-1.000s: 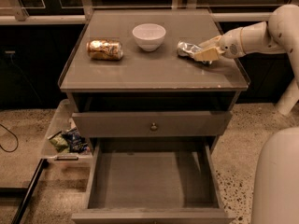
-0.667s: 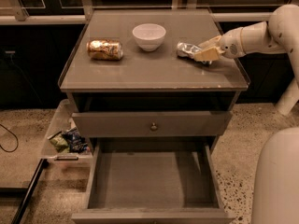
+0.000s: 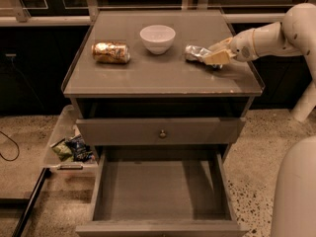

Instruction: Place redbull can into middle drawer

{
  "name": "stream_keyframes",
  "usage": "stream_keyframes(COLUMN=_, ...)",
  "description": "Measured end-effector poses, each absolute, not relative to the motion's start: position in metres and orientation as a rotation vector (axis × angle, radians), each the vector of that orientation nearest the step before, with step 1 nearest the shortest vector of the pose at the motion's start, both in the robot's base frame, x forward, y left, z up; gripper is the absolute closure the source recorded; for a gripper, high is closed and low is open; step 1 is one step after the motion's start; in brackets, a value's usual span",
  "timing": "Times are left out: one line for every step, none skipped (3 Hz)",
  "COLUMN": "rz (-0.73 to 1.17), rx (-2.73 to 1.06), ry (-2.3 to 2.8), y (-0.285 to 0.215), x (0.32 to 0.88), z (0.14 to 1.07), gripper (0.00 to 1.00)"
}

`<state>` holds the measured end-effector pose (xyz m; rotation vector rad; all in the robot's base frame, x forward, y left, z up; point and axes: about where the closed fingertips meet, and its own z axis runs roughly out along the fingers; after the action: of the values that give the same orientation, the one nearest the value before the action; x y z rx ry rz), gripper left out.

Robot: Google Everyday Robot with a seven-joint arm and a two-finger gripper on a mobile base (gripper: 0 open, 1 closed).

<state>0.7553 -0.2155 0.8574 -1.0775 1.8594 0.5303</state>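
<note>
The redbull can (image 3: 195, 53), slim, silver and dented, lies on its side on the right part of the cabinet top (image 3: 163, 78). My gripper (image 3: 216, 58) reaches in from the right on a white arm and sits at the can's right end, touching it. The can rests on the top. The middle drawer (image 3: 160, 189) is pulled open below, at the front of the cabinet. Its floor is bare.
A gold-orange can (image 3: 110, 53) lies on the left of the top. A white bowl (image 3: 157, 37) stands at the back middle. A shut drawer front with a round knob (image 3: 162, 132) is above the open drawer. A bin of wrappers (image 3: 69, 147) sits on the floor at left.
</note>
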Motion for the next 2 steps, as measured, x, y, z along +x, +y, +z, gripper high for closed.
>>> stream_keyframes(rz=0.500, rx=-1.123, ry=1.828, y=-0.208, x=0.742, z=0.871, gripper=1.00)
stream_keyframes(rz=0.455, rx=-1.198, ry=1.778, y=-0.202, x=0.719, z=0.890, gripper=1.00)
